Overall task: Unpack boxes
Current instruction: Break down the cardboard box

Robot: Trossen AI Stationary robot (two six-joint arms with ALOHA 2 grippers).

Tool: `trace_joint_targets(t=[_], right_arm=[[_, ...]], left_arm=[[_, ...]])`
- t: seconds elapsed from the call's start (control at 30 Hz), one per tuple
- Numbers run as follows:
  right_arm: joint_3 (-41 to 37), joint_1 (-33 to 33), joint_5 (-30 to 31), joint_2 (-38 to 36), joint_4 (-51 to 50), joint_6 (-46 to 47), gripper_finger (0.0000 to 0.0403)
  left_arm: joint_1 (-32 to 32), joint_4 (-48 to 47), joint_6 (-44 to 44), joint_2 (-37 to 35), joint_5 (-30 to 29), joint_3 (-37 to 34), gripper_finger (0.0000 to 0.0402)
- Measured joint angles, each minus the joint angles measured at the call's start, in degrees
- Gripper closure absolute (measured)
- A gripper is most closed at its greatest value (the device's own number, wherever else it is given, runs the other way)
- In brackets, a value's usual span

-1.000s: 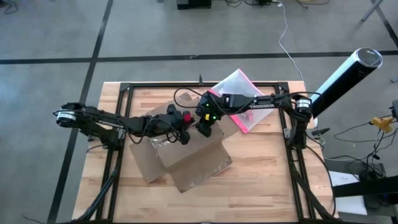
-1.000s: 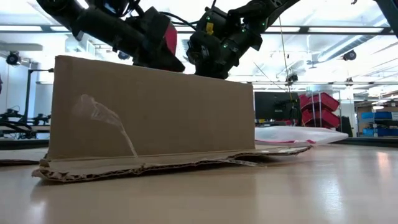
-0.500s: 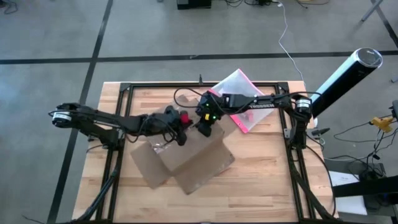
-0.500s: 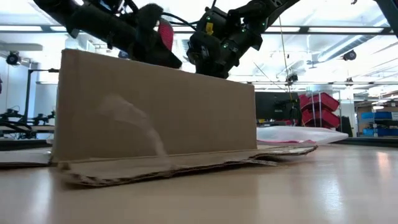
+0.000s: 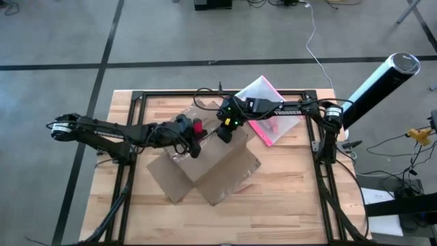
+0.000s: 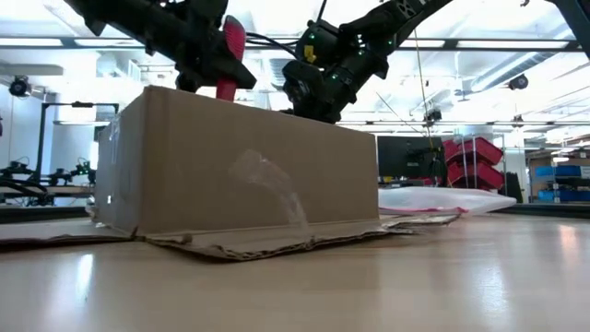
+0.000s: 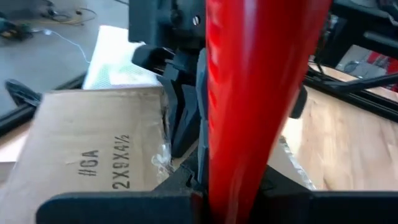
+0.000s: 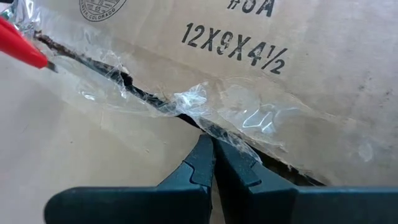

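Left gripper (image 5: 196, 135) clamps a red cutter (image 6: 230, 48), tip at the taped seam of the cardboard box (image 5: 205, 164) directly below. Right gripper (image 8: 213, 152), fingers closed together, presses the same seam just beside it.

A pink-edged pouch (image 5: 263, 109) lies on the table (image 5: 293, 198).

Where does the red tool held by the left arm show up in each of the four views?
High view: red tool at centre, over the cardboard box.
Low view: upper left, above the box top.
Left wrist view: fills the centre.
Right wrist view: only its tip, far left.
Shared landmark: the box's taped seam.
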Motion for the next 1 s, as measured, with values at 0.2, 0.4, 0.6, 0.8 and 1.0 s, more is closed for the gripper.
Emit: trace_joint_targets(t=[0.2,0.4,0.6,0.8,1.0], right_arm=[[-0.1,0.0,0.0,0.0,0.0,-0.2,0.0403],[-0.1,0.1,-0.1,0.0,0.1,0.0,0.0403],[-0.1,0.1,-0.2,0.0,0.0,0.1,0.0403],[-0.1,0.1,-0.2,0.0,0.0,0.1,0.0403],[-0.1,0.1,-0.3,0.0,0.0,0.0,0.0403]], left_arm=[[0.1,0.2,3.3,0.1,-6.3,0.0,0.0379],[0.4,2.3,3.4,1.4,-6.1,-0.1,0.0379],[0.4,7.4,4.0,4.6,-5.6,-0.1,0.0379],[0.4,7.8,4.4,7.8,-5.2,-0.1,0.0379],[0.4,8.5,4.5,9.4,-5.2,-0.1,0.0379]])
